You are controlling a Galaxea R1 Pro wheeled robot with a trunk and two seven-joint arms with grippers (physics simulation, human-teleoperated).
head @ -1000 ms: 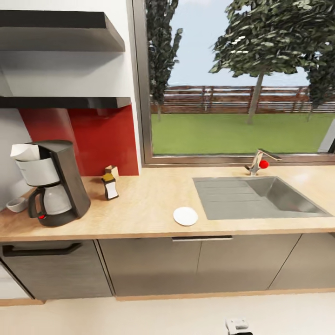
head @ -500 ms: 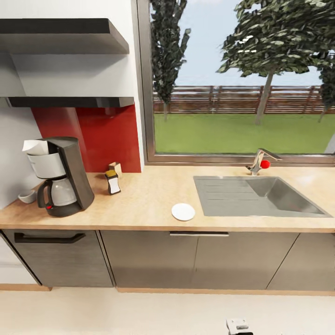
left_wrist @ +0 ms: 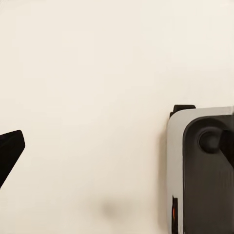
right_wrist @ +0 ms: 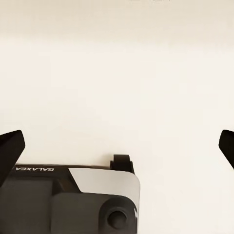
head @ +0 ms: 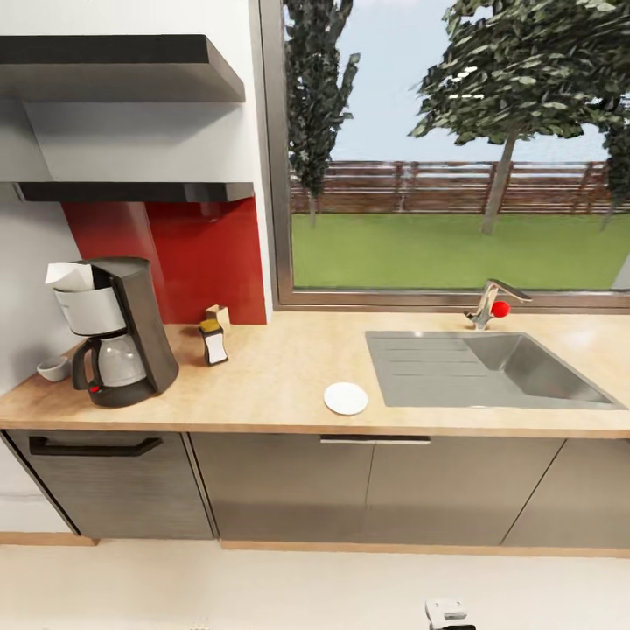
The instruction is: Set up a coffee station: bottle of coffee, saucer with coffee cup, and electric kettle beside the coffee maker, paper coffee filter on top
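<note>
- Head view: the coffee maker [head: 118,332] stands at the desk's [head: 271,385] left end, the paper coffee filter [head: 70,276] on top, the bottle of coffee [head: 213,341] just beside it, the saucer [head: 346,398] lying further right.
- Wrist views: the right claw [right_wrist: 117,146] and the left claw [left_wrist: 117,146] are spread wide over pale floor [right_wrist: 117,73], empty.

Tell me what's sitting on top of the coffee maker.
A white folded paper filter sits on top of the coffee maker, poking up from its upper front. Whether anything lies inside the filter cannot be seen from the head view.
</note>
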